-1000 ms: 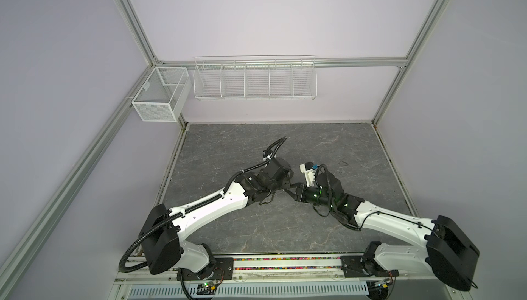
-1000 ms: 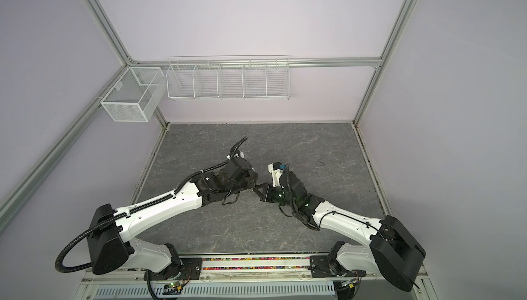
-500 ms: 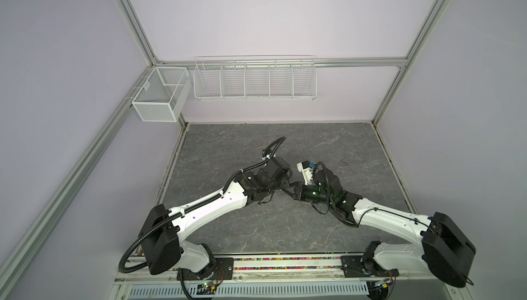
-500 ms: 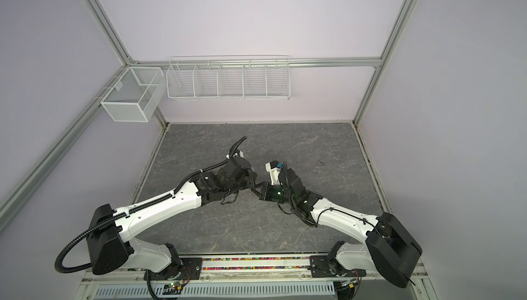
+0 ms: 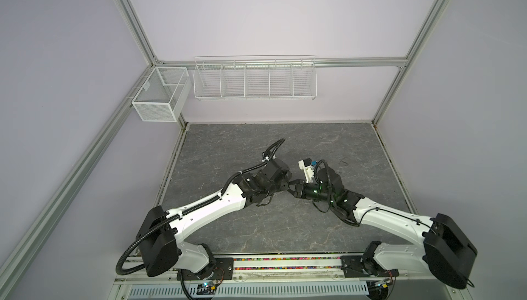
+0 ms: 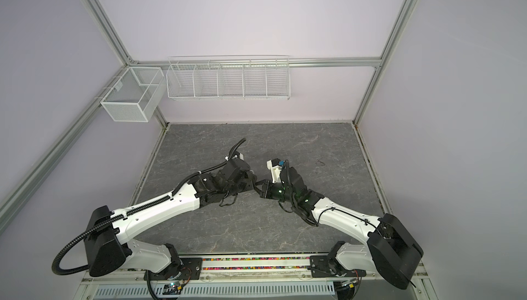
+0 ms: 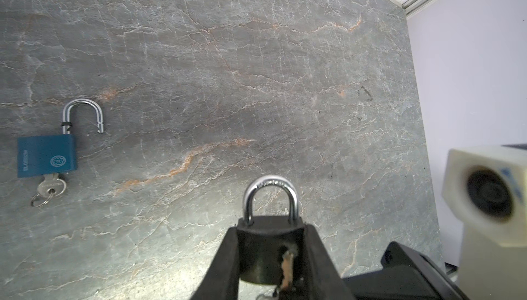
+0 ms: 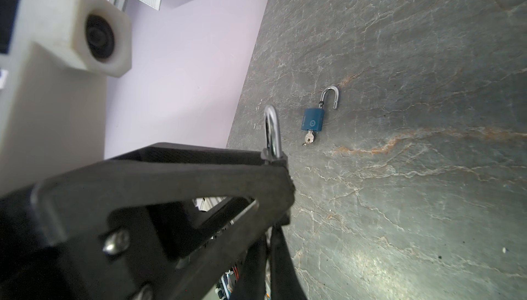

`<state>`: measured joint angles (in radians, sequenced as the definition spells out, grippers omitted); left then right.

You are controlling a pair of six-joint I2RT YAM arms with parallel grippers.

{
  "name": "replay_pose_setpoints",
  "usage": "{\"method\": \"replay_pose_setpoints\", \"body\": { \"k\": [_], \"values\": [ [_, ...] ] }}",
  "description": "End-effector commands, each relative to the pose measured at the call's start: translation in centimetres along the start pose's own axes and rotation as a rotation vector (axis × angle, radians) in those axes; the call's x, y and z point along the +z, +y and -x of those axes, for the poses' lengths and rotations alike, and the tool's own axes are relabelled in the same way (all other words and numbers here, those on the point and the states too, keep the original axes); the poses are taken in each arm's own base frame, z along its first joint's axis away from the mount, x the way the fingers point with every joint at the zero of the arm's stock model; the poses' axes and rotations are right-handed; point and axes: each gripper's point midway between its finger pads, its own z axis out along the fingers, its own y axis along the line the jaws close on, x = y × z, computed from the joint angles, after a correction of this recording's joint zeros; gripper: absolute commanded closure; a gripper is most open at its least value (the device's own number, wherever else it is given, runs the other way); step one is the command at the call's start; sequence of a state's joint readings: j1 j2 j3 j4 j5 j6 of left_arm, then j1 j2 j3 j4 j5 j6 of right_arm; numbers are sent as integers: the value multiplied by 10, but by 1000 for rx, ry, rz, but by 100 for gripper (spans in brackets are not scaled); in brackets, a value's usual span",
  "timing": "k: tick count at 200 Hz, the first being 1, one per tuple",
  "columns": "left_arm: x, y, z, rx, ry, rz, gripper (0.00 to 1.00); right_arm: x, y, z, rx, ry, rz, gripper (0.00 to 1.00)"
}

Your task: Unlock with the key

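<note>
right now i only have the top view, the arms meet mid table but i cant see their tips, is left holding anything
observer: yes, the left gripper is shut on a black lock, by the left wrist view.
operator: shackle open yet
observer: no, its shackle sits in the body at both ends.
operator: anything else down there
observer: a blue lock lies flat, sprung open, with a key in it.
</note>
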<state>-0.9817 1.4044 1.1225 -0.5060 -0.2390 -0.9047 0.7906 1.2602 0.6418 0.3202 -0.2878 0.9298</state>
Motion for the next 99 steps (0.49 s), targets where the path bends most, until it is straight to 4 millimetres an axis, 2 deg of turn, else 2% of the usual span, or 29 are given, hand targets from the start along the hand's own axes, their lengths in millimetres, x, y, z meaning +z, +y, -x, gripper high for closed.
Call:
{"method": "replay_pose_setpoints", "body": {
  "k": [1,26,44,74,99],
  "values": [
    [-10,-1,14,-22,-57,-15,100,1,15,-2,-51,13,28,94],
    [-13,-4,22,-27,-76,-21,100,1,6,-8,-27,8,16,94],
    [-15,-4,26,-30,-88,-23,100,1,7,-8,-29,14,19,94],
    [-12,-3,20,-35,-69,-20,100,-4,8,2,-46,-17,3,94],
    [-14,-1,22,-41,-83,-23,100,1,10,-3,-53,15,13,94]
  ]
}}
